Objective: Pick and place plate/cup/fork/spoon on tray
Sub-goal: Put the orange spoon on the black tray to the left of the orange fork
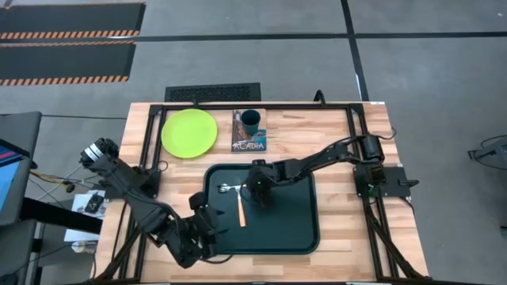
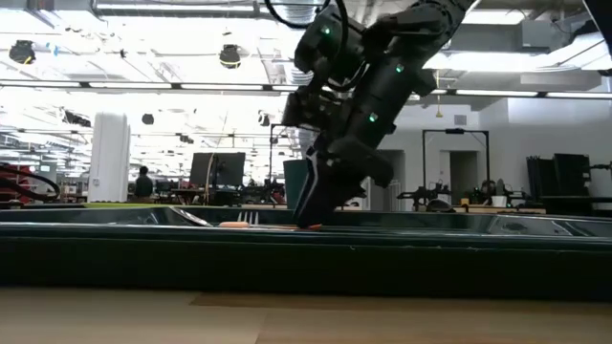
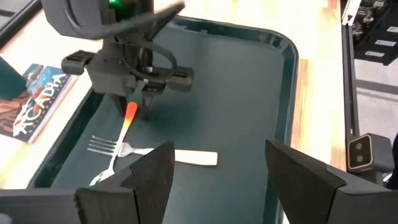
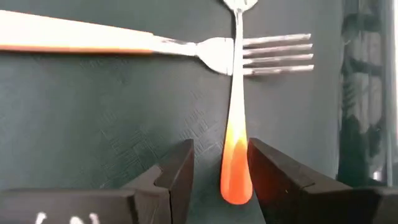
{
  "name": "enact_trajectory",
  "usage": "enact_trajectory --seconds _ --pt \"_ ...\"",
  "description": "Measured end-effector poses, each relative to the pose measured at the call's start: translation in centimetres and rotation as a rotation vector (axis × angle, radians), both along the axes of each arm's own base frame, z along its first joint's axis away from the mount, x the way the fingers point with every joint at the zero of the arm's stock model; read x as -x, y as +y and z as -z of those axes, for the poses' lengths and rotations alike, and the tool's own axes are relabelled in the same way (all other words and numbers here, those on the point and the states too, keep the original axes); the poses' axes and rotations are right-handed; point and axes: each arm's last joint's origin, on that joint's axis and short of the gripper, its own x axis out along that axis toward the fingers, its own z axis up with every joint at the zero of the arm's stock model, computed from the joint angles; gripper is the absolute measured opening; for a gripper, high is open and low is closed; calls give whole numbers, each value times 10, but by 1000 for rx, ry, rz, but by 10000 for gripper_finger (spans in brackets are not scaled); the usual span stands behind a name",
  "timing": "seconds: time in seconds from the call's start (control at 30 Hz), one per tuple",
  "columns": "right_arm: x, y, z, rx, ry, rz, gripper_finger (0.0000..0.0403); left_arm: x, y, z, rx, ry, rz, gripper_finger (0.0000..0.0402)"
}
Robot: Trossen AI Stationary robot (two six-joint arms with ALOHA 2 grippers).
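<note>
The dark green tray [image 1: 297,233] lies at the table's middle. The fork [image 1: 240,210] lies flat in it, orange handle toward the near edge. The spoon [image 4: 236,93] lies across the fork's neck [image 4: 214,50], its red-orange handle pointing at my right gripper [image 4: 221,180]. That gripper is low over the tray [image 1: 257,190], open, with a finger on each side of the handle's end. My left gripper [image 3: 217,180] is open and empty above the tray's near left corner [image 1: 207,228]. The lime-green plate [image 1: 189,132] lies at the far left. The teal cup [image 1: 250,120] stands on the Acadia book [image 1: 248,136]. My right gripper comes from above, pointing down, with its fingers on either side of the free end of the spoon's handle [image 4: 236,183]. A gap shows between one finger [image 4: 177,177] and the handle. Whether the other finger [image 4: 270,177] touches it I cannot tell. The spoon rests on the tray and the fork.
Black rails [image 1: 358,150] run along the table's left, far and right sides. The tray's right half [image 1: 293,206] holds nothing. Bare wood [image 1: 305,131] shows right of the book.
</note>
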Motion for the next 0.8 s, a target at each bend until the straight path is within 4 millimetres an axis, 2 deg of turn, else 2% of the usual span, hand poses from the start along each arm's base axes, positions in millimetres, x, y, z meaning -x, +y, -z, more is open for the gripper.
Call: enact_trajectory --seconds 0.27,0.43,0.53,0.67,0.8 --pt "-15 -8 -15 -37 -110 -49 175 3 -2 0 19 -15 -25 238" --pt "-21 -17 -2 -110 -124 -43 175 3 -2 0 32 -18 -38 238" --pt "-21 -16 13 -125 -81 -47 175 3 -2 0 37 -17 -46 238" --pt "-23 -15 21 -135 -74 -43 172 3 -2 1 39 -15 -52 238" --pt "-22 -15 22 -164 -60 -21 138 3 -1 1 40 -14 -52 238"
